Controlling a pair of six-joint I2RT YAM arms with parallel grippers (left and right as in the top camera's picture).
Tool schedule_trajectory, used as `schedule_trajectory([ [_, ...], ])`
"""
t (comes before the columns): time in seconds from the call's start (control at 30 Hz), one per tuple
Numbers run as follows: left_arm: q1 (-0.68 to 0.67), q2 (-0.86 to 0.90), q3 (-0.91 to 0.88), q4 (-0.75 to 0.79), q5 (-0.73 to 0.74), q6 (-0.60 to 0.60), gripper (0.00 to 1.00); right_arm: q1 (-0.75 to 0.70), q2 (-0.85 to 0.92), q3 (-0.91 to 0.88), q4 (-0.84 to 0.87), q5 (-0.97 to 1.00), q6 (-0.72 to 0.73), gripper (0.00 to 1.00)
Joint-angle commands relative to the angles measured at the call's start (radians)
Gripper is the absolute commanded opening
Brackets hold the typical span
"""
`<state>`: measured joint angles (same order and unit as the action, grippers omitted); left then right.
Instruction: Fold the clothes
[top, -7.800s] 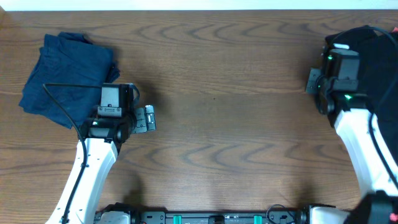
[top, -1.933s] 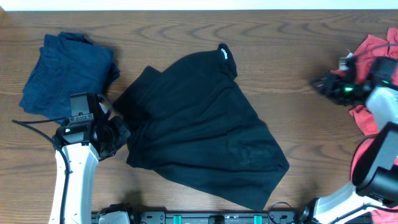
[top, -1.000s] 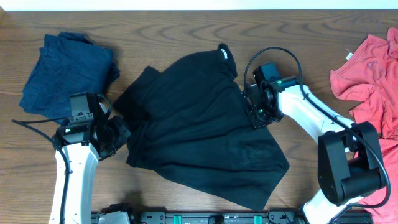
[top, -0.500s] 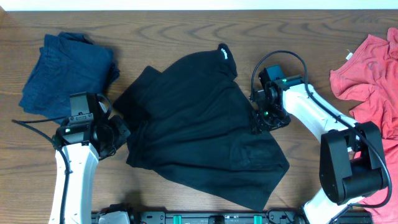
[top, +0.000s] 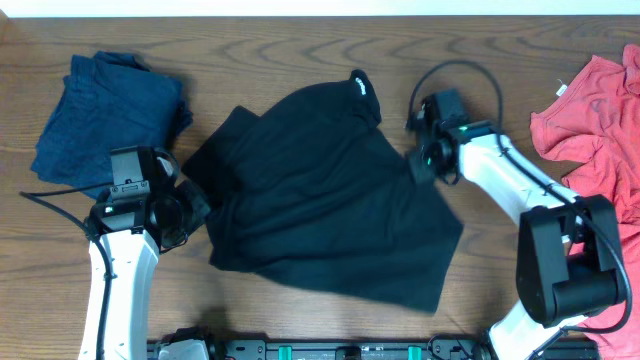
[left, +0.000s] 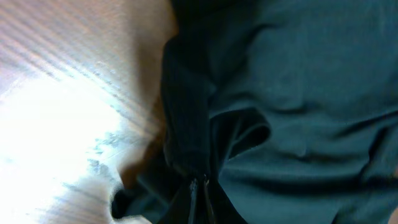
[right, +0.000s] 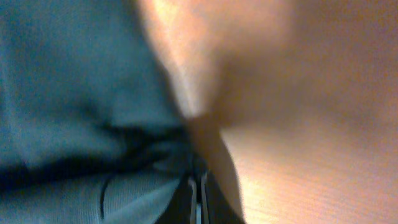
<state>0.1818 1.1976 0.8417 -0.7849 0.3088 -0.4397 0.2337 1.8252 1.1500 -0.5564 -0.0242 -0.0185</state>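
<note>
The large black shirt (top: 320, 200) lies rumpled across the middle of the table, its small white logo (top: 357, 86) at the far edge. My left gripper (top: 200, 213) is at the shirt's left edge, shut on a fold of the black fabric (left: 298, 93); the closed fingertips (left: 200, 182) sit buried in it. My right gripper (top: 415, 165) is at the shirt's right edge, shut on the hem. In the right wrist view the closed gripper (right: 196, 180) pinches the dark cloth (right: 74, 81) just above the wood.
A navy-blue garment (top: 105, 120) lies folded at the far left. A coral-red garment (top: 600, 120) is spread at the right edge. Bare wooden table (top: 300, 45) shows beyond the shirt. The right arm's cable (top: 455, 70) loops above its wrist.
The right gripper closed on the shirt's right edge and moved toward the far side, dragging the shirt's near right corner inward. The left arm stayed put.
</note>
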Motion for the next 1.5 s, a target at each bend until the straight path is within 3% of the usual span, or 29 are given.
schedule_trajectory([
  [0.0,0.002,0.003,-0.006,0.020,0.055,0.016,0.05,-0.084,-0.006,0.048,0.162,0.104,0.016,0.01],
  [0.13,0.002,0.003,-0.006,0.069,0.096,0.016,0.06,-0.164,-0.006,0.151,0.269,0.062,0.036,0.01],
  [0.17,0.002,0.003,-0.006,0.086,0.109,0.016,0.06,-0.176,-0.006,0.175,0.262,0.034,0.047,0.06],
  [0.23,0.002,0.003,-0.006,0.117,0.127,0.016,0.06,-0.187,-0.007,0.200,0.230,-0.015,0.047,0.37],
  [0.27,0.002,0.003,-0.006,0.134,0.130,0.009,0.06,-0.188,-0.007,0.207,0.198,-0.023,0.047,0.46],
  [0.37,-0.010,0.003,-0.006,0.151,0.129,-0.006,0.06,-0.188,-0.009,0.217,0.009,-0.025,0.047,0.60],
  [0.53,-0.044,0.003,-0.006,0.153,0.128,-0.006,0.06,-0.187,-0.009,0.207,-0.384,-0.026,0.113,0.60],
  [0.63,-0.062,0.004,-0.006,0.166,0.124,-0.006,0.05,-0.185,-0.009,0.181,-0.541,-0.025,0.137,0.53],
  [0.7,-0.071,0.004,-0.006,0.170,0.121,-0.006,0.06,-0.183,-0.009,0.148,-0.602,-0.025,0.141,0.54],
  [0.87,-0.077,0.004,-0.006,0.169,0.121,-0.006,0.06,-0.180,-0.009,0.019,-0.579,-0.025,0.142,0.58],
  [1.07,-0.077,0.004,-0.006,0.162,0.121,-0.006,0.06,-0.180,-0.009,-0.114,-0.513,-0.036,0.206,0.56],
  [1.27,-0.077,0.004,-0.006,0.162,0.121,-0.006,0.06,-0.180,-0.009,-0.132,-0.521,-0.084,0.206,0.56],
  [1.47,-0.077,0.004,-0.006,0.162,0.121,-0.006,0.06,-0.180,-0.009,-0.137,-0.460,-0.077,0.326,0.54],
])
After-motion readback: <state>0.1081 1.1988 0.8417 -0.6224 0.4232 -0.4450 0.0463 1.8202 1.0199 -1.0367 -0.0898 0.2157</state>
